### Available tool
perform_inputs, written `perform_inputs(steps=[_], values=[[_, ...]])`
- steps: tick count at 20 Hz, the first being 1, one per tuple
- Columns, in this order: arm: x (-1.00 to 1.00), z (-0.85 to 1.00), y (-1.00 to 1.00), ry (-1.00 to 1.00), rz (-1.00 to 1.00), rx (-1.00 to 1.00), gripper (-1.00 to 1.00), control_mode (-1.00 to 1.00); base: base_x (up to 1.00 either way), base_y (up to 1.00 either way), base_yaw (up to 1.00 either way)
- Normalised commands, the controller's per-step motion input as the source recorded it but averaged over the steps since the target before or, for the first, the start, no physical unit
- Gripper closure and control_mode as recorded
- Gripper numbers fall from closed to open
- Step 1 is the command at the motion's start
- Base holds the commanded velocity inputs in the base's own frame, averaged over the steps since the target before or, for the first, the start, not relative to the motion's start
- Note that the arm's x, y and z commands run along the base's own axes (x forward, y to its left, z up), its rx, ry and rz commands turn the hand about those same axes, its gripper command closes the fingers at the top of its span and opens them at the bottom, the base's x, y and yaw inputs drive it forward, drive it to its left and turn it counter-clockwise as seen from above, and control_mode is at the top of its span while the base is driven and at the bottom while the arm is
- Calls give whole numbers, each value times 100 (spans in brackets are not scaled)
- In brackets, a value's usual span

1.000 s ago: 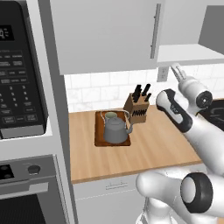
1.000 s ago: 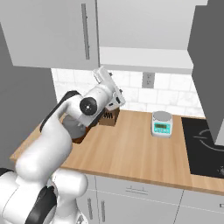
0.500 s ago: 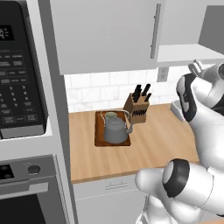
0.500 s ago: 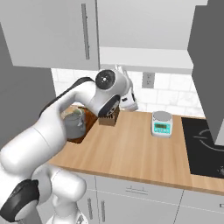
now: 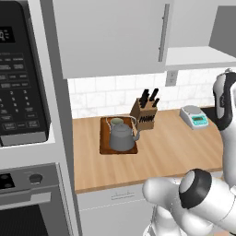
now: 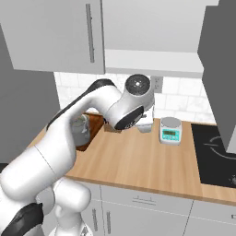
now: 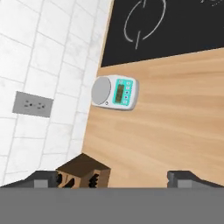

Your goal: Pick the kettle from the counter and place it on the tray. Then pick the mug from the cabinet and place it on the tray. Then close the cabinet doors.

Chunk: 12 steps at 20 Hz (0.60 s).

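Squat dark grey metal kettle (image 5: 121, 137) sits on dark brown rectangular wooden tray (image 5: 105, 148), small grey-green mug (image 5: 115, 122) just behind it on same tray — both placements look done; tray rests on light-wood butcher-block table (image 5: 161, 147). Arm has swung right over last second, away from tray; pincer (image 7: 118, 178) now empty, fingers spread wide, above table near white kitchen scale (image 7: 115, 92) and knife block (image 7: 83, 170). Left light grey cabinet door (image 5: 115, 34) appears shut; right door (image 6: 220, 69) stands ajar — closing it likely remains.
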Motion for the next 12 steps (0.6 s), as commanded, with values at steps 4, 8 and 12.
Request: perform_inputs(steps=[4, 8, 12], values=[[-17, -29, 28, 0, -2, 8, -100, -100, 0, 0, 0], [-4, -13, 16, 0, -4, 5, -100, -100, 0, 0, 0], [-9, -9, -1, 0, -1, 10, -100, -100, 0, 0, 0]])
